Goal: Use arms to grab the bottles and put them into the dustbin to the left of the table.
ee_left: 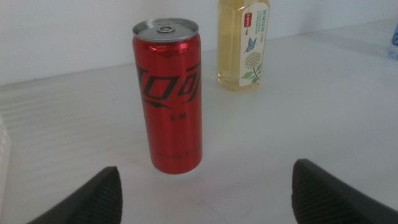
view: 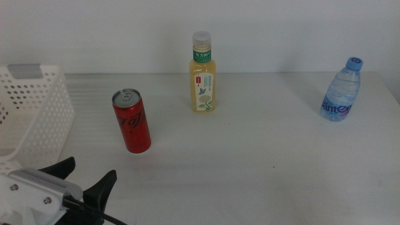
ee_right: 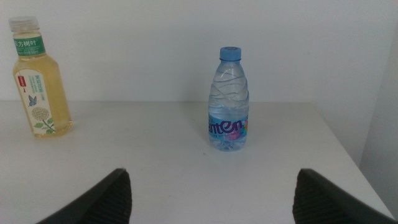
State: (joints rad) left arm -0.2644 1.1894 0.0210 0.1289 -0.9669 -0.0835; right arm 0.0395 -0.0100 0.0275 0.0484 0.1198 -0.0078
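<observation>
A slim red cola can [view: 131, 121] stands upright on the white table [view: 262, 162], left of centre. Behind it stands a yellowish tea bottle [view: 203, 73] with a white cap and green label. A small clear water bottle [view: 340, 90] with a blue cap is at the far right. The white perforated dustbin [view: 34, 109] sits at the left edge. My left gripper [view: 81, 178] is open at the bottom left, a short way in front of the can [ee_left: 169, 93], not touching it. My right gripper [ee_right: 211, 193] is open and faces the water bottle [ee_right: 228, 99] from a distance; it is out of the middle view.
A plain white wall runs behind the table. The table's right edge [ee_right: 339, 149] lies close beside the water bottle. The tea bottle [ee_right: 38, 78] also shows in the right wrist view, and its lower part [ee_left: 244, 43] behind the can in the left wrist view.
</observation>
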